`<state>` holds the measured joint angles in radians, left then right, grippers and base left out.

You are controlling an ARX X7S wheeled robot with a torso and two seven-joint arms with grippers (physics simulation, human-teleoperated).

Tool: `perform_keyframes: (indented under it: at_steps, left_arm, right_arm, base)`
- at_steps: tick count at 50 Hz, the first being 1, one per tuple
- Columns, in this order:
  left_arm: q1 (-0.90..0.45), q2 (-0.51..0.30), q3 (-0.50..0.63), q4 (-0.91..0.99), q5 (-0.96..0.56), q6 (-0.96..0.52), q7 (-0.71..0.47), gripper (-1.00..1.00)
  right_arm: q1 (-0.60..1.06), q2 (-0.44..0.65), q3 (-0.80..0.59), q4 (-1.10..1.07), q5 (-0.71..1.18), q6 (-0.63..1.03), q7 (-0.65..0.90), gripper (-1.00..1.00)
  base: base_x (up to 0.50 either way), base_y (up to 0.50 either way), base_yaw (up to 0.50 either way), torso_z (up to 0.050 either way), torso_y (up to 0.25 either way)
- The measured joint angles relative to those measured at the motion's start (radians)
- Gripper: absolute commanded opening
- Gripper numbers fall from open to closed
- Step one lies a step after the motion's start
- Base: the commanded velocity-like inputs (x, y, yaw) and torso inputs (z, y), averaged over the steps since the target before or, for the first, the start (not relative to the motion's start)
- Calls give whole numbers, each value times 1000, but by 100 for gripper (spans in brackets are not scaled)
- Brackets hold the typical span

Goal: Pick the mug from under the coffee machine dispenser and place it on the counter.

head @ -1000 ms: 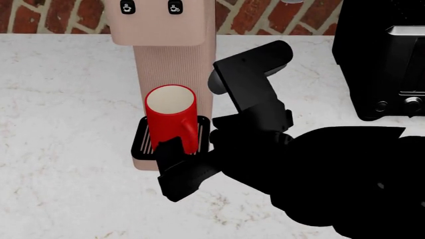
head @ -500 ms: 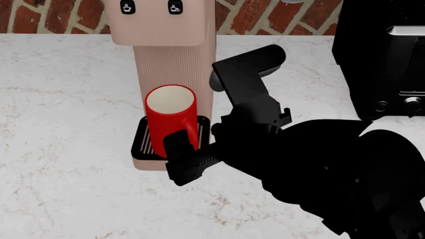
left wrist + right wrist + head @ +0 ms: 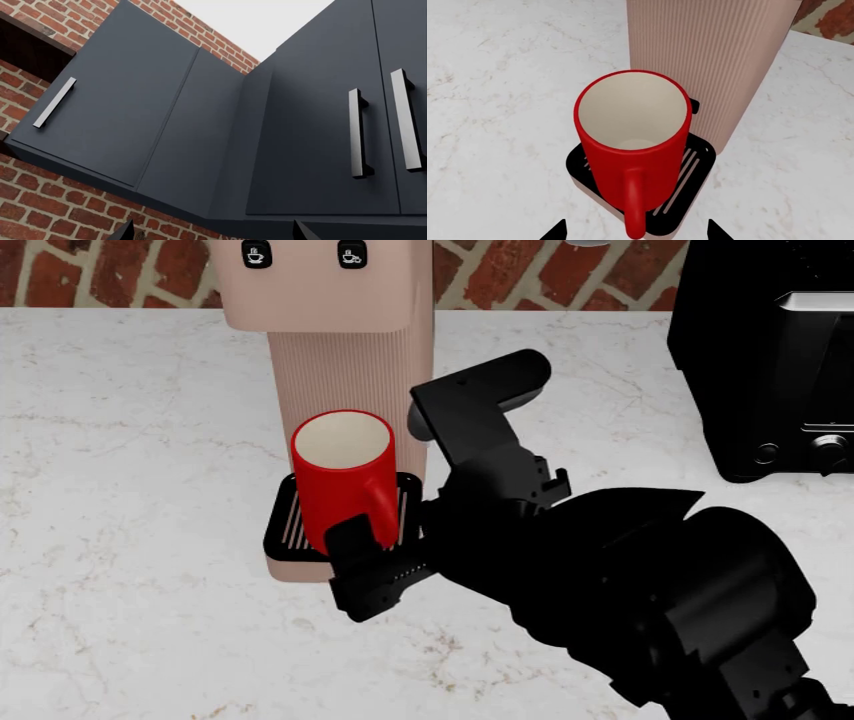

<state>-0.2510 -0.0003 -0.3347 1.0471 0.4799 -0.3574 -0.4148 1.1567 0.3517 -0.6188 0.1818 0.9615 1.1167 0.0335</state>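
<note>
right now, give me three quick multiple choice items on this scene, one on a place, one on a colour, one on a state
1. Where does the mug stand?
A. on the black drip tray
B. on the bare counter
C. on the black appliance

2. What colour is the mug's inside?
A. red
B. cream-white
C. black

3. What state is the right end effector in?
A. shut on the mug
B. open, tips either side of the handle
C. holding a spoon

Answers:
1. A, slats show round its base.
2. B, seen through the rim.
3. B, both tips stand apart.

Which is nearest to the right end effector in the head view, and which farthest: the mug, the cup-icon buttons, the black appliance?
1. mug, just beyond the right end effector, on the drip tray.
2. cup-icon buttons, up on the machine's head.
3. black appliance, far right.
</note>
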Motion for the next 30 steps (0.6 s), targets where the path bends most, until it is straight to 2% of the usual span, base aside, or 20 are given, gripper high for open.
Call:
perform_keyframes:
  at_steps: [30]
  left_arm:
    - [6, 0, -3, 0, -6, 15, -2, 100]
  right_arm:
    - [36, -63, -84, 174, -87, -90, -84, 100]
  base:
    - [0, 0, 0, 0, 0]
